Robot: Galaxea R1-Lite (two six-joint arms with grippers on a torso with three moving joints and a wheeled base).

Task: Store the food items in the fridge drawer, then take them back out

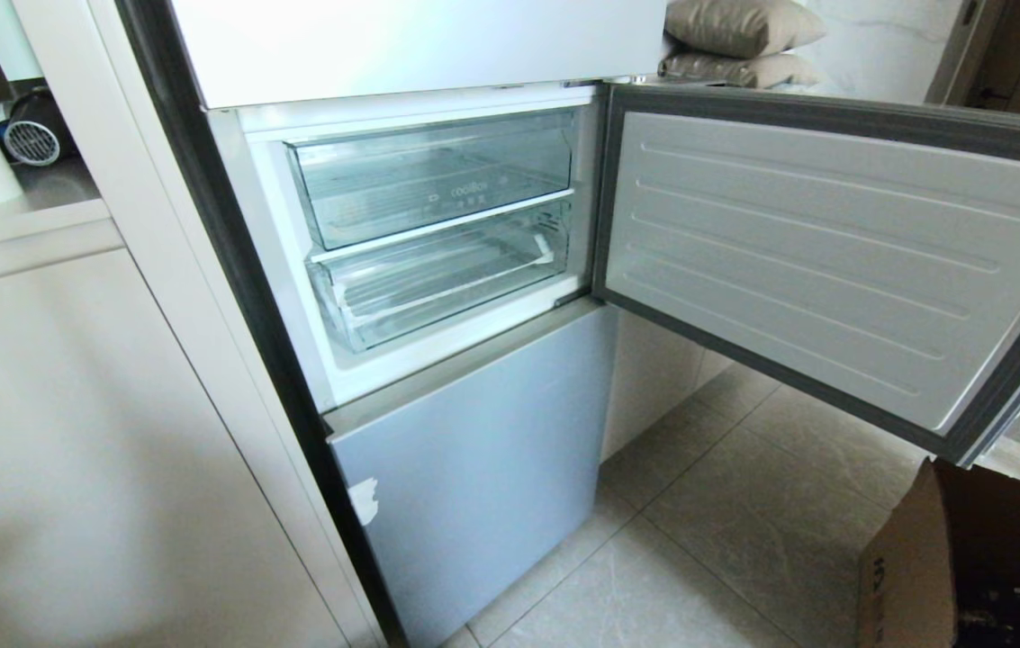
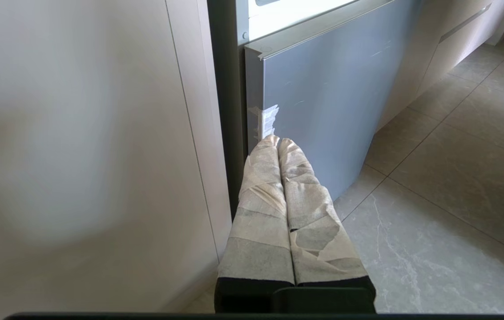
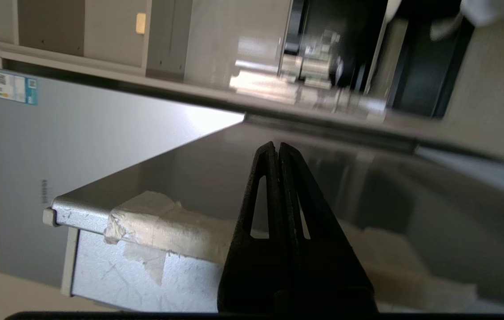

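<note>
Cardboard box [image 1: 969, 558] sits closest. Beyond it I see the fridge drawer [image 1: 446, 283], clear ribbed plastic, under the lettered one. Left gripper [image 2: 277, 141] and right gripper [image 3: 276, 146]: fingers pressed together.

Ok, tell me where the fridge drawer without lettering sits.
In the head view the fridge drawer sits left of centre in the open fridge compartment, directly beneath the lettered clear drawer and above the closed grey lower door; the open door swings right.

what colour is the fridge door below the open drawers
Pale blue-grey lower door, best in the head view.
</note>
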